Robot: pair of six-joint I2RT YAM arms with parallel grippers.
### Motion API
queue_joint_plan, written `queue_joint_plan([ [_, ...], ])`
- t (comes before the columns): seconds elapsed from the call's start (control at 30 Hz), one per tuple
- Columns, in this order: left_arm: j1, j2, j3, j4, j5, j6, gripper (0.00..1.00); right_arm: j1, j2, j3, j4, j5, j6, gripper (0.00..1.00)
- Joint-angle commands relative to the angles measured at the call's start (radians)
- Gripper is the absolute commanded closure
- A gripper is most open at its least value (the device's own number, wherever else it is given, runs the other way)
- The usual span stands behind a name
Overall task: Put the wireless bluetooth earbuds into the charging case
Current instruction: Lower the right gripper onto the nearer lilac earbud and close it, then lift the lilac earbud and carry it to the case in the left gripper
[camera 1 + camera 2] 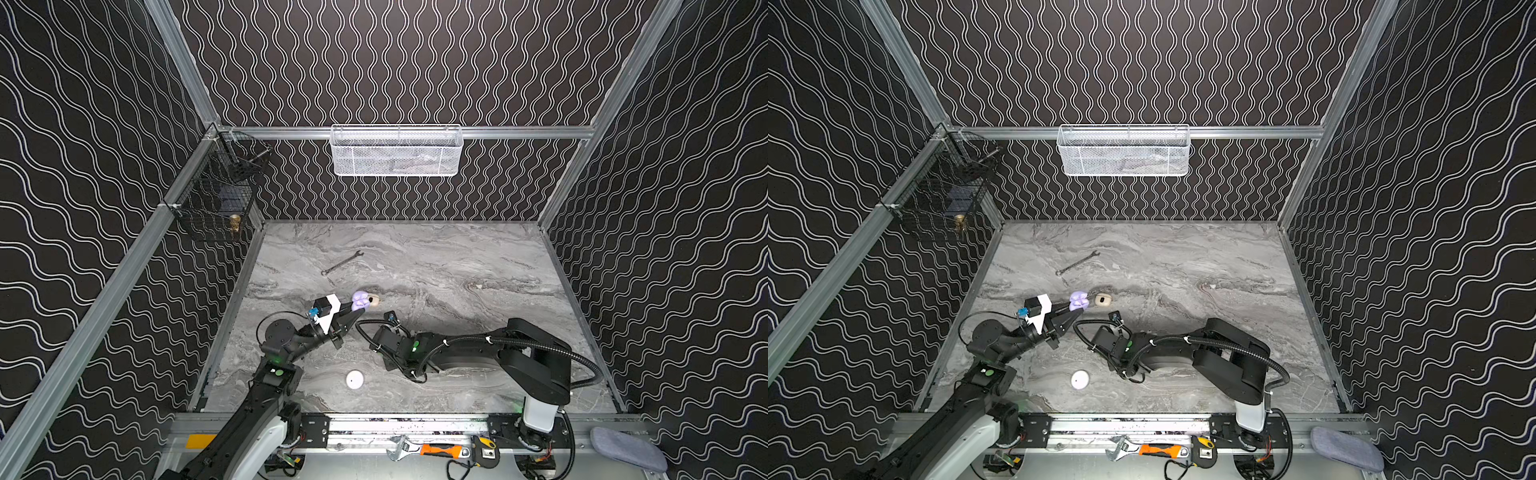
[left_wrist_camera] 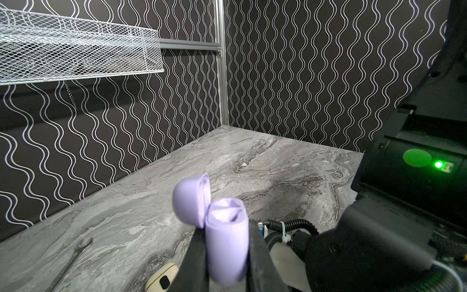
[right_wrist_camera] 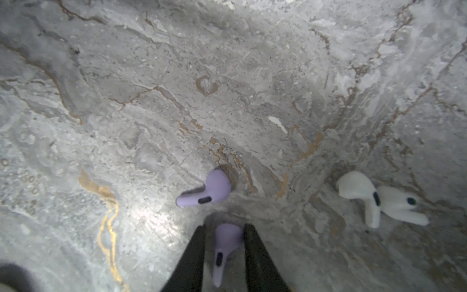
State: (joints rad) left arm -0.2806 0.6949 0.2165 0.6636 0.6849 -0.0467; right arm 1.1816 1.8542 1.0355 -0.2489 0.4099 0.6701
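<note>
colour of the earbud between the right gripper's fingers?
Pale lilac, with a small dark oval on its stem. The earbud shows best in the right wrist view.

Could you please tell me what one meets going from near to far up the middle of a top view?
White round case → open lilac case → wrench → white mesh basket on the back wall.

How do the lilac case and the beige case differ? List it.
The lilac case is open, lid hinged back; the beige case is shut. The lilac case stands upright, clamped in the left gripper's jaws; the beige case lies flat on the table, untouched. Both are small and rounded.
</note>
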Motion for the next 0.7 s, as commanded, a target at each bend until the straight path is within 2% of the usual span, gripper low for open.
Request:
queue_joint_plan([
  [0.0, 0.001, -0.003, 0.011, 0.010, 0.010, 0.004, 1.00, 0.000, -0.003, -0.012, -0.005, 0.006, 0.020, 0.68],
  [0.4, 0.001, -0.006, 0.011, 0.011, 0.013, 0.002, 1.00, 0.000, 0.001, -0.018, 0.001, 0.017, 0.025, 0.82],
  [0.67, 0.000, -0.010, 0.008, 0.017, 0.018, 0.004, 1.00, 0.000, -0.044, -0.031, 0.024, 0.047, 0.044, 0.85],
])
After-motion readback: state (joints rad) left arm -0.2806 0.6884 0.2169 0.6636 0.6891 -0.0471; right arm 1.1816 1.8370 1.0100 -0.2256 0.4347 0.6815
